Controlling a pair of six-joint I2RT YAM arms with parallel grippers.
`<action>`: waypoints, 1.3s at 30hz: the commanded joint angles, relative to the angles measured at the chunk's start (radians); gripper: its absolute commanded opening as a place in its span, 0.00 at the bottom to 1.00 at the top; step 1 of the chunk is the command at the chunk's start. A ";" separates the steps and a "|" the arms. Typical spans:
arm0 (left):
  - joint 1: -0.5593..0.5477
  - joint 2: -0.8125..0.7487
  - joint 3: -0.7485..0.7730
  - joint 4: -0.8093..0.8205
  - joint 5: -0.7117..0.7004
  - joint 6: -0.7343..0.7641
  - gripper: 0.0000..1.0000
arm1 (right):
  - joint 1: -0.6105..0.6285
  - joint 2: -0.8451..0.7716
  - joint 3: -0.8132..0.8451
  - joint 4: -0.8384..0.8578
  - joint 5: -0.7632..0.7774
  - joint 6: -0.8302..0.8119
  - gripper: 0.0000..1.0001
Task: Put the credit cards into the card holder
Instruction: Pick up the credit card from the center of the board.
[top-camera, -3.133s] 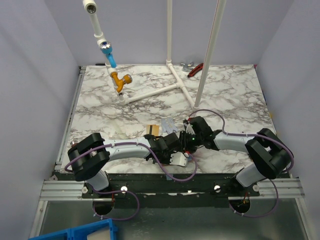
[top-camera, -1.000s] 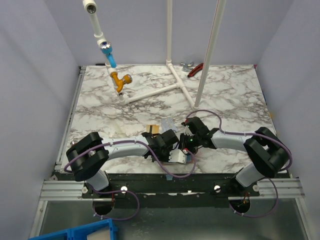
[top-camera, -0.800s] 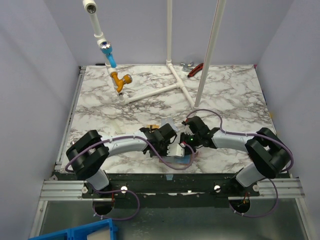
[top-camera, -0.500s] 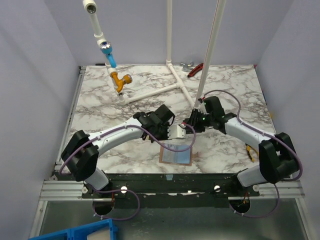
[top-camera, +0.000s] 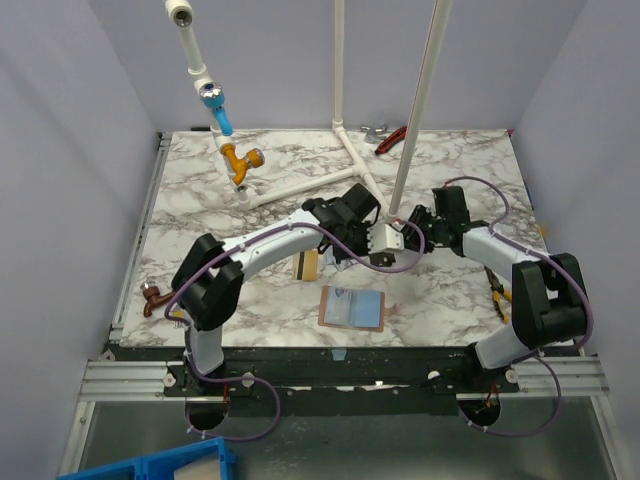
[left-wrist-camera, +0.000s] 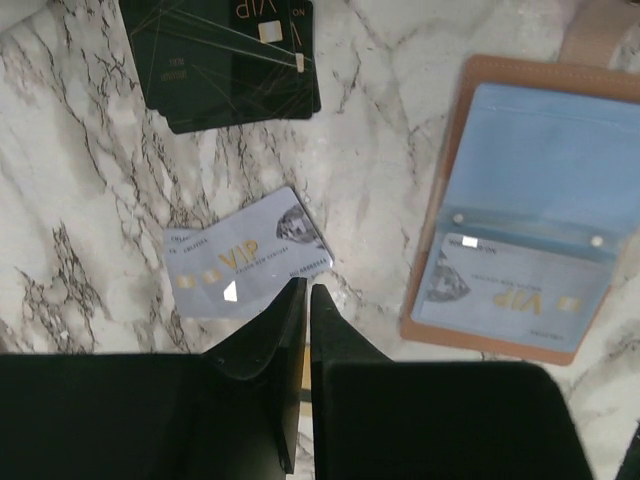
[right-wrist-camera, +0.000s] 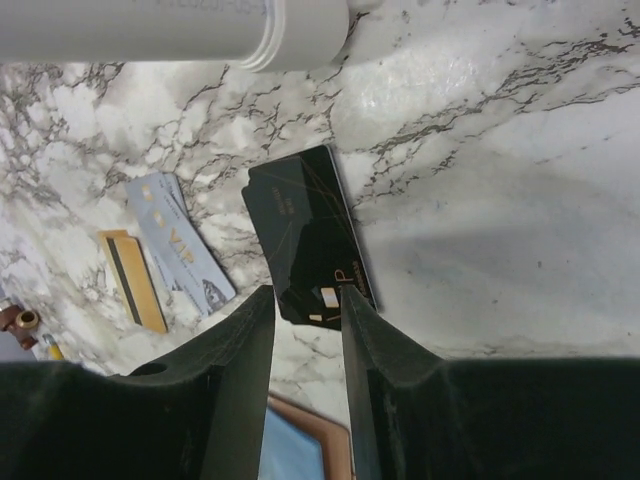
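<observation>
The tan card holder (top-camera: 324, 308) lies open near the table's front, its blue pockets facing up. In the left wrist view one light card (left-wrist-camera: 500, 295) sits in a pocket of the holder (left-wrist-camera: 530, 75). Loose on the marble are a silvery-grey card (left-wrist-camera: 245, 265), black cards (left-wrist-camera: 230, 55) and a gold striped card (top-camera: 306, 265). My left gripper (left-wrist-camera: 307, 290) hangs above the silvery card, shut and empty. My right gripper (right-wrist-camera: 307, 300) is open over a black card (right-wrist-camera: 305, 230), holding nothing. Both grippers (top-camera: 372, 250) (top-camera: 415, 232) hover close together behind the holder.
A white pipe frame (top-camera: 345, 165) with an upright pole (top-camera: 415, 110) stands just behind the grippers; its pipe end (right-wrist-camera: 170, 25) is close above the right gripper. An orange and blue valve (top-camera: 240, 160) and a red tool (top-camera: 390, 140) sit at the back.
Both arms have pulled back from the front edge, leaving the holder lying open with a card inside. The right gripper has stayed part open.
</observation>
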 joint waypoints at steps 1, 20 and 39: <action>0.023 0.117 0.119 0.031 0.071 0.000 0.07 | 0.002 0.061 -0.028 0.114 0.054 0.034 0.35; 0.071 0.349 0.250 0.141 0.174 -0.478 0.11 | 0.002 0.096 -0.180 0.313 0.106 0.107 0.40; 0.007 0.393 0.260 0.184 -0.047 -0.442 0.09 | 0.003 0.078 -0.275 0.403 0.048 0.172 0.39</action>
